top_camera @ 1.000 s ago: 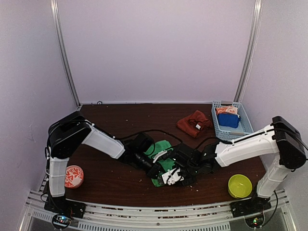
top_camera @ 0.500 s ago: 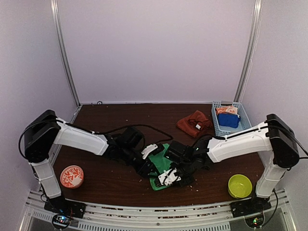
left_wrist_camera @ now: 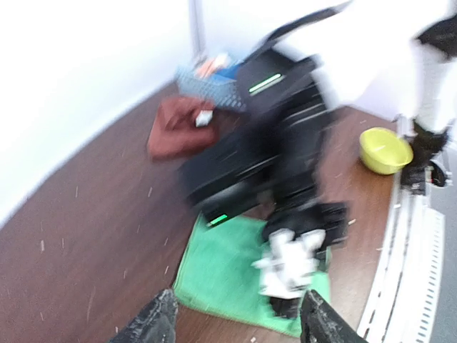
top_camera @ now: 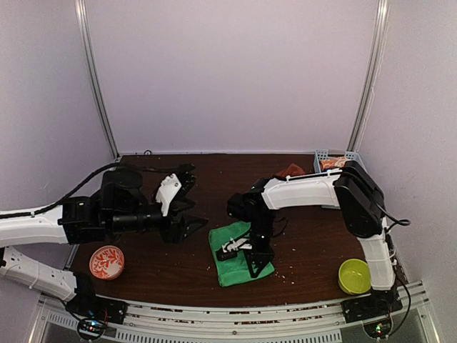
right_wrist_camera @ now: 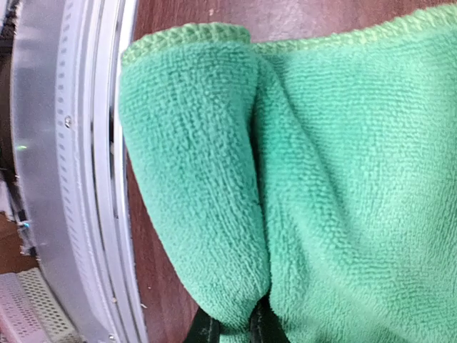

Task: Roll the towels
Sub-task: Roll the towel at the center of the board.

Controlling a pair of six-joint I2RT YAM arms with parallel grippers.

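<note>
Four towels are in view. The green towel (top_camera: 232, 275) lies spread at the middle of the table (top_camera: 164, 271), near its front edge, with one edge doubled into a thick fold (right_wrist_camera: 193, 164). The red towel (top_camera: 289, 170) sits crumpled at the back right, just beside one blue basket (top_camera: 335, 158). The right gripper (top_camera: 239, 254) points down onto the green towel, its jaws closed on the fold. The left gripper (top_camera: 194, 200) hangs in the air left of the green towel, jaws spread wide, holding nothing. There are two bowls: a yellow bowl (top_camera: 355, 276) at front right and a red bowl (top_camera: 107, 261) at front left.
</note>
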